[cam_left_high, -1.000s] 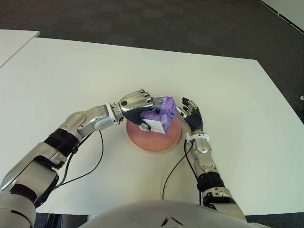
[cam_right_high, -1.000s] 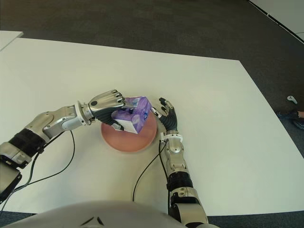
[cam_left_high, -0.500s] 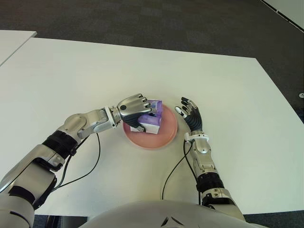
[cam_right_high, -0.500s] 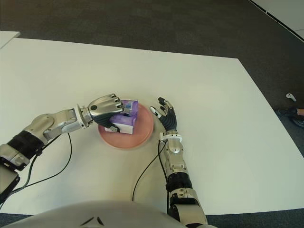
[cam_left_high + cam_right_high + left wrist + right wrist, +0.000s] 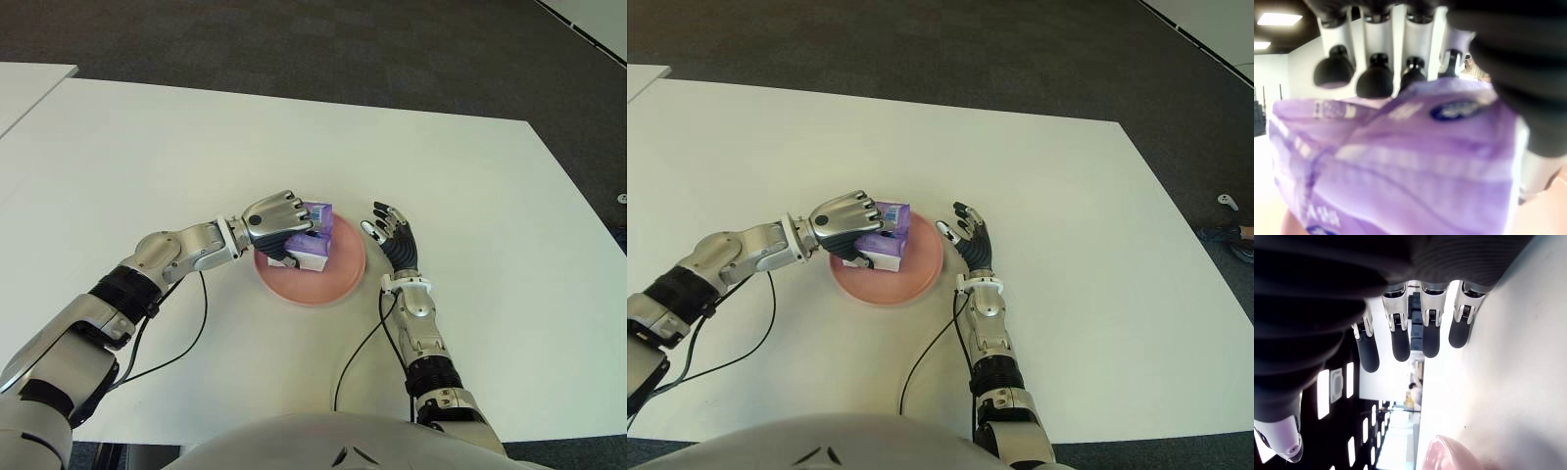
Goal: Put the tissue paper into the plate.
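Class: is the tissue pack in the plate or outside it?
In: the tissue pack lies within the pink plate, left hand gripping it.

no legible text found. the purple tissue paper pack (image 5: 1400, 161) carries printed markings and a blue oval logo, too blurred to read.

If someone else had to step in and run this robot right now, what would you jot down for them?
Left hand: fingers closed around the purple tissue pack, which sits low in the pink plate in the middle of the white table.
Right hand: open, holding nothing, just right of the plate.
Done: pack carried to the plate.
Left: let go of the pack and draw the left hand away.
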Robot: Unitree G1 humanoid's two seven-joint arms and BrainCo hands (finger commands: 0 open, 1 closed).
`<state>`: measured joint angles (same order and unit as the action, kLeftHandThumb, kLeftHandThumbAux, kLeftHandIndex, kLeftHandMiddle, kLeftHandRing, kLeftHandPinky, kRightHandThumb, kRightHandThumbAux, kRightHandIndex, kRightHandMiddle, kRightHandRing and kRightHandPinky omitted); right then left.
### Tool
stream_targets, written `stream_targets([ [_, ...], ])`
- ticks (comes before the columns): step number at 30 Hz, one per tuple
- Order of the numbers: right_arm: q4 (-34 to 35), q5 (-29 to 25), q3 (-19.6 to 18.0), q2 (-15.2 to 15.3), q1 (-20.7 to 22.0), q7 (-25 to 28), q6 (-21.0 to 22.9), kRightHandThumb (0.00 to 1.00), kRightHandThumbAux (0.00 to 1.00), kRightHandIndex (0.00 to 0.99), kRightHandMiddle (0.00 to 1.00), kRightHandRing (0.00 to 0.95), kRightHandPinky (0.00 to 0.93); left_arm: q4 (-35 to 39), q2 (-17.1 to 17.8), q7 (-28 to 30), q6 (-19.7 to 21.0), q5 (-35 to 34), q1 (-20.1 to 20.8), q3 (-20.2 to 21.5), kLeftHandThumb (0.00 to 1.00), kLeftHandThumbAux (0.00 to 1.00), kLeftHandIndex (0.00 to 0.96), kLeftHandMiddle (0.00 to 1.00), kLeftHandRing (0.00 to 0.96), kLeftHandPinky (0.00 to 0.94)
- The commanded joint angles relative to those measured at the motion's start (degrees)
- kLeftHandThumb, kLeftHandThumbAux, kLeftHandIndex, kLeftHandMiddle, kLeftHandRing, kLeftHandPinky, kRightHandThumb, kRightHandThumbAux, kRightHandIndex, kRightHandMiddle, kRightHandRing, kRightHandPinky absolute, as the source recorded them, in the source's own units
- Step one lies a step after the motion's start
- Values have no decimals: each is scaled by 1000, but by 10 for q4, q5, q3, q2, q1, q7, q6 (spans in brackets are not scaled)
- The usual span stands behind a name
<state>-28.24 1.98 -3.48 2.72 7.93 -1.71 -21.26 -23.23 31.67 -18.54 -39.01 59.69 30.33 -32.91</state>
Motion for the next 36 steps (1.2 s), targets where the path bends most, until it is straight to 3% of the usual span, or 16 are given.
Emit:
stream_targets([
  [1, -27, 0, 0, 0, -17, 0, 14, 518, 626, 251, 202, 152, 147, -13, 10, 4, -2, 10, 1, -8, 744, 698, 443, 817, 824, 826],
  [14, -21, -5, -1, -3, -17, 0, 27, 547, 621, 252, 203, 157, 152, -25, 12, -3, -10, 11, 5, -11, 745, 698, 443, 820, 826, 833],
  [21, -17, -5, -2, -5, -18, -2, 33, 550, 613, 247, 195, 145, 135, -56, -6, -27, -33, -25, 6, 0, 737, 697, 442, 763, 741, 710],
  [22, -20, -3, -1, -3, -17, -2, 27, 550, 613, 247, 195, 145, 135, -71, -14, -16, -51, -56, 7, 6, 736, 698, 442, 759, 735, 704],
  [23, -23, -2, 0, -2, -17, -1, 23, 537, 615, 245, 194, 144, 135, -83, -21, -7, -64, -79, 8, 10, 722, 700, 433, 610, 586, 568],
  [25, -26, 1, 1, 0, -16, -1, 16, 519, 618, 243, 192, 142, 134, -104, -29, 21, -87, -124, 12, 15, 704, 702, 422, 417, 388, 388],
  [26, -27, 1, 1, 0, -16, -1, 15, 516, 619, 243, 192, 142, 134, -108, -29, 28, -91, -132, 14, 15, 701, 702, 421, 383, 353, 356],
  [27, -27, 3, 1, 0, -16, -2, 15, 511, 620, 242, 191, 141, 133, -105, -26, 68, -99, -172, 15, 18, 696, 702, 418, 333, 301, 309],
  [28, -28, 4, 2, 0, -16, -4, 15, 502, 622, 242, 188, 137, 126, -102, -23, 98, -105, -200, 17, 21, 600, 627, 310, 253, 222, 224],
  [29, -28, 5, 2, 0, -16, -4, 15, 499, 622, 241, 187, 136, 124, -100, -22, 121, -108, -222, 17, 23, 565, 600, 271, 224, 194, 193],
  [32, -22, 7, 3, -2, -17, -10, 24, 489, 617, 240, 182, 130, 124, 49, 43, 314, -40, -429, -17, 26, 405, 504, 121, 106, 91, 97],
  [36, -30, 8, 5, -1, -14, -9, 17, 478, 609, 238, 176, 125, 115, 99, 58, 429, 27, -537, -15, 27, 248, 442, 25, 22, 24, 73],
])
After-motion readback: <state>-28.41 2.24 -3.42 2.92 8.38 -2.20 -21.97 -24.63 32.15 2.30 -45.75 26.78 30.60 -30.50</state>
